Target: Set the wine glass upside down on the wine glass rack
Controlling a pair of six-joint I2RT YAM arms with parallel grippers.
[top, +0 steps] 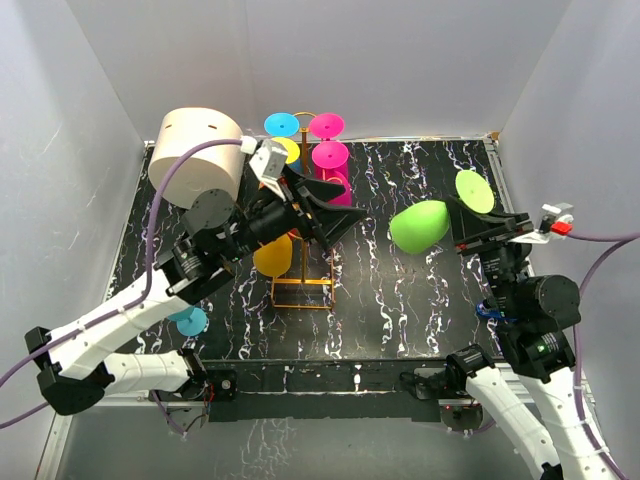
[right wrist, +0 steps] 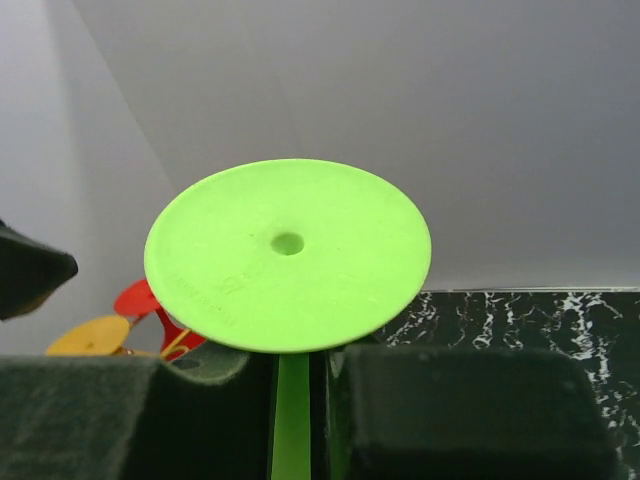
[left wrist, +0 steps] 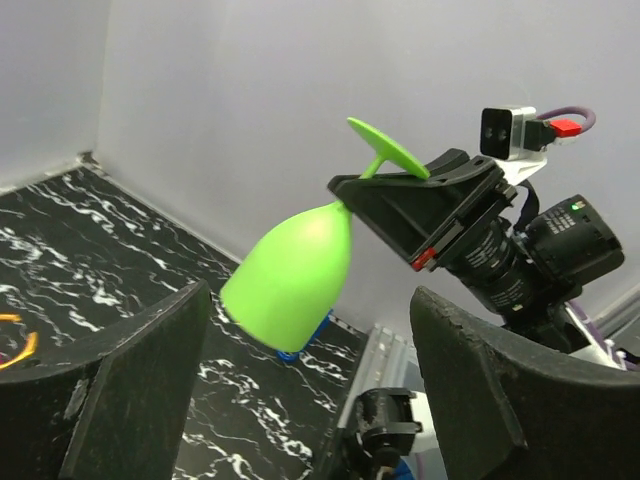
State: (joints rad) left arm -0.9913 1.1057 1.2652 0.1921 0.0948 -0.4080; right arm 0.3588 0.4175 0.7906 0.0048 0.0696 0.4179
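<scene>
Progress stood midway: your right tool (top: 468,228) was clamped on the stem of the green wine glass (top: 420,226), holding it aloft, bowl tilted downward, right of the wine glass rack (top: 300,283). Your left tool (top: 352,207) gaped apart beside the rack. You had not yet hung the glass.

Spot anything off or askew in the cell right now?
Nothing is spilled or broken. The green glass is off the rack. The right gripper holds it by the stem in mid-air, tilted, bowl toward the rack. A cyan glass sits apart beside the left arm, partly hidden.
</scene>
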